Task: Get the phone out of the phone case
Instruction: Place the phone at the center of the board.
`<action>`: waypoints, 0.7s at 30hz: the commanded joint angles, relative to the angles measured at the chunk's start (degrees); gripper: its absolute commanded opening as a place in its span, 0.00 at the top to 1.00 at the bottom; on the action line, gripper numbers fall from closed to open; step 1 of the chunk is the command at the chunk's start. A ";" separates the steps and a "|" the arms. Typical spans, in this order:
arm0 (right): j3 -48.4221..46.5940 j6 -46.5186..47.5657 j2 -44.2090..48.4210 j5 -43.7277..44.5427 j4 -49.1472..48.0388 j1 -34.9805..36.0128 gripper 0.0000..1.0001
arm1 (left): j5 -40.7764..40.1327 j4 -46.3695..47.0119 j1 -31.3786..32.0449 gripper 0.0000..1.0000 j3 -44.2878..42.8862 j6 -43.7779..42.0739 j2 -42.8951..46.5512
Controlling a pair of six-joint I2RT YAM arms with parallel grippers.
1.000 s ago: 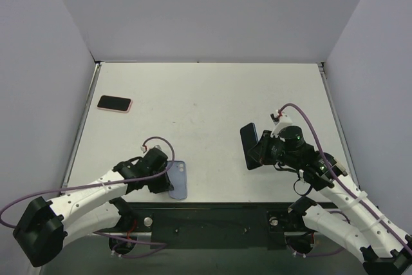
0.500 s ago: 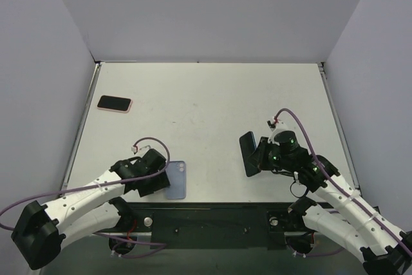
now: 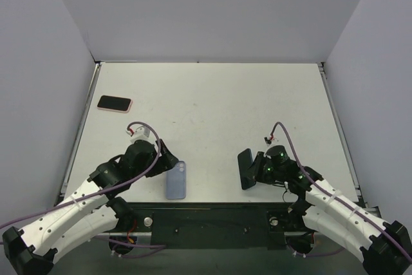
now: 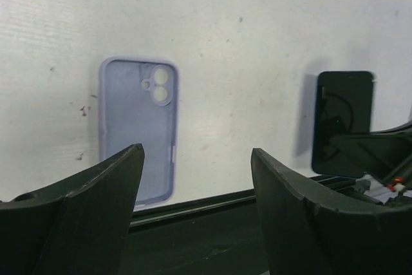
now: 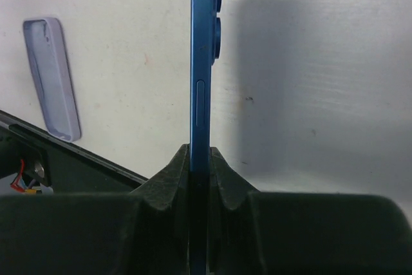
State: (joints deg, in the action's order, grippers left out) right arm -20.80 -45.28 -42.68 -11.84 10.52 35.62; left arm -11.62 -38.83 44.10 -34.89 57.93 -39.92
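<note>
The lilac phone case lies flat and empty near the table's front edge, its camera cut-out showing; it also appears at the left of the right wrist view. My left gripper hovers just above and left of the case, open, with nothing between its fingers. The blue phone stands on edge, pinched by my right gripper, which is shut on its lower end. In the left wrist view the phone shows its dark screen at the right.
A second phone in a pink case lies at the far left of the table. The dark front rail runs along the near edge just below the lilac case. Grey walls close in the table on three sides.
My left gripper has opened, let go of the lilac case and pulled back up; the case now lies flat. The right gripper with the phone has moved nearer and lower.
</note>
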 commanded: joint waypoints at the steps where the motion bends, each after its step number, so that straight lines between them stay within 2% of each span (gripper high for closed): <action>1: 4.97 -3.06 1.18 -0.83 -10.08 0.68 1.00 | 0.81 10.61 -0.15 0.22 -1.75 -1.86 0.20; 7: 12.97 -8.33 2.86 0.59 -17.81 2.44 1.00 | 1.07 10.88 -0.06 0.22 -3.07 -3.00 -1.30; 10: 14.73 -10.09 3.12 1.90 -17.56 4.89 1.00 | 1.33 10.97 -0.15 0.22 -2.46 -2.83 -0.77; 13: 14.82 -12.02 4.52 3.83 -15.20 7.35 1.00 | 1.60 11.49 -0.15 0.22 -1.84 -2.65 -0.33; 18: 14.91 -12.55 8.21 6.11 -7.29 7.63 1.00 | 1.77 11.76 -0.15 0.22 -1.76 -2.74 -0.42; 21: 15.79 -13.34 9.54 6.21 -6.75 7.63 0.98 | 2.04 11.85 -0.06 0.22 -1.49 -2.82 -0.60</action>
State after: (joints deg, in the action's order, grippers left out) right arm -5.91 -56.55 -34.81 -8.12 -0.47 42.96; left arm -10.22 -29.71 44.10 -35.00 56.27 -40.95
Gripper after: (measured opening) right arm 0.064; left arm 0.778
